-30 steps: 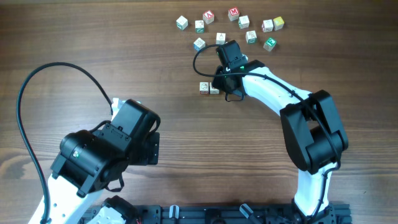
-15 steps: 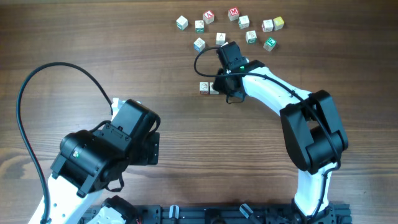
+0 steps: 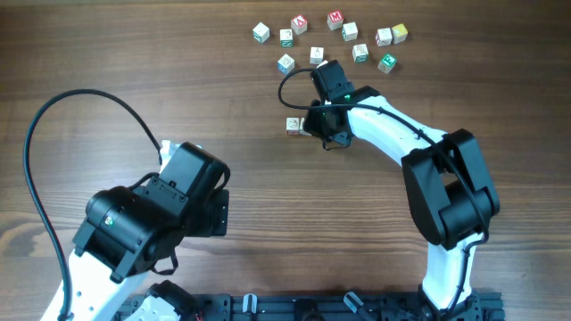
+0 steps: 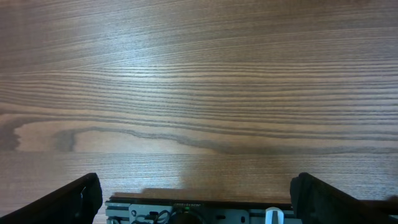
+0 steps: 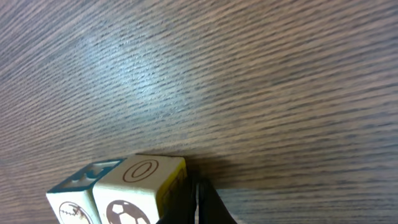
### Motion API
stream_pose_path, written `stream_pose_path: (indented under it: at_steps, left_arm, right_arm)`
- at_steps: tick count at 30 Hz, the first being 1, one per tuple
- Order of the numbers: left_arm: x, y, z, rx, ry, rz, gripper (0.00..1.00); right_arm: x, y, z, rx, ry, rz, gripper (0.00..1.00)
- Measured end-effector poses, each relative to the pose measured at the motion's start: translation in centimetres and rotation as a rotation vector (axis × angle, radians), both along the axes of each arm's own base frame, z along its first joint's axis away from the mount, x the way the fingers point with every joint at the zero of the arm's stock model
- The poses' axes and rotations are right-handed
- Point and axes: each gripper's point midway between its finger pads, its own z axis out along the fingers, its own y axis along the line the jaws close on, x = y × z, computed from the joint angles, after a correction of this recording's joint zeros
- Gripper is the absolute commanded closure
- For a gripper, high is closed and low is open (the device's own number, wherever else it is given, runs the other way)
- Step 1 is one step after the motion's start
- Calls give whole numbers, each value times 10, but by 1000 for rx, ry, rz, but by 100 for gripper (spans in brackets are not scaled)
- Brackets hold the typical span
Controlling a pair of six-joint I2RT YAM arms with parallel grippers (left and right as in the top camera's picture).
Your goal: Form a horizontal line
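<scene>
The horizontal line (image 3: 293,125) is a short row of whitish letter cubes at mid-table; two show. In the right wrist view they touch side by side: one with an O and a football (image 5: 140,186), and one with a blue-marked top (image 5: 73,193) to its left. My right gripper (image 3: 319,126) (image 5: 198,202) is shut, holds nothing, and its tips rest against the O cube's yellow right side. From overhead it covers most of that cube. My left gripper (image 3: 219,210) (image 4: 199,199) hangs wide open over bare wood at the near left, far from the cubes.
Several loose letter cubes (image 3: 335,18) lie scattered along the far edge, the nearest (image 3: 285,62) just behind the row. The right arm (image 3: 393,134) stretches from the near right. A black mounting rail (image 3: 339,303) runs along the front edge.
My right gripper has edged slightly toward me against the row and now covers more of the right-hand cube. The left arm has not moved.
</scene>
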Motion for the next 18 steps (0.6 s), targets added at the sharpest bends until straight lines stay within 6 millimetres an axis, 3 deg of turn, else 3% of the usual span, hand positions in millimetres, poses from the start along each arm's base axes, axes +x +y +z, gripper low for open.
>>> stream_pose_path:
  at_steps: [18]
  left_arm:
    - [0, 0, 0, 0, 0, 0, 0]
  right_arm:
    - [1, -2, 0, -14, -10, 9, 95]
